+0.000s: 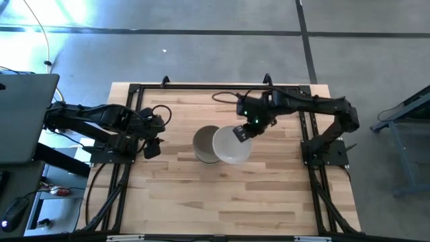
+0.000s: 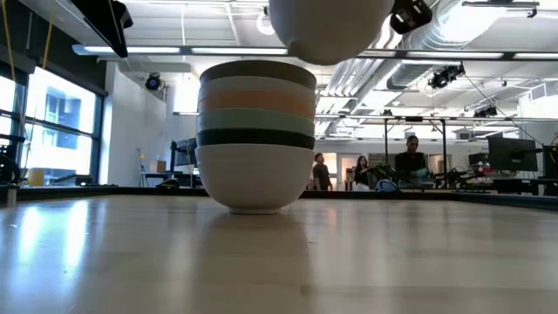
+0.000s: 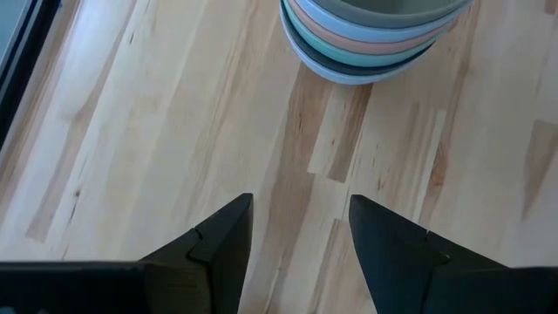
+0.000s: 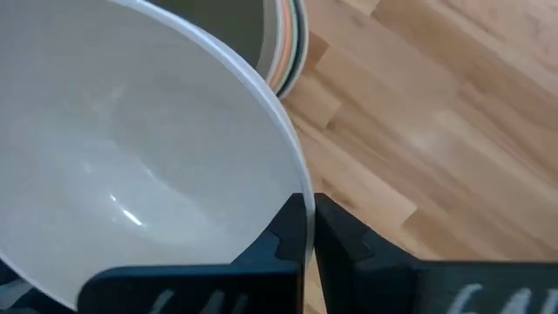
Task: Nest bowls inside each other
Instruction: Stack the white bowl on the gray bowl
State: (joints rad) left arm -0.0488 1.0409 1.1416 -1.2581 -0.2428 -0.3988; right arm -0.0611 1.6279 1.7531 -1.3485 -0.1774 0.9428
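My two arms are dark, nearly black, built of slim jointed links with black cables looping along them, and each rises from a black base on the black tube frame that runs along either side of the tabletop. My right arm carries a small green light near its wrist, and my right claw ends in two flat, matte black fingers with squared edges. My left claw has the same matte black fingers, broad at the base and tapering to blunt wedge tips, with bevelled inner faces.
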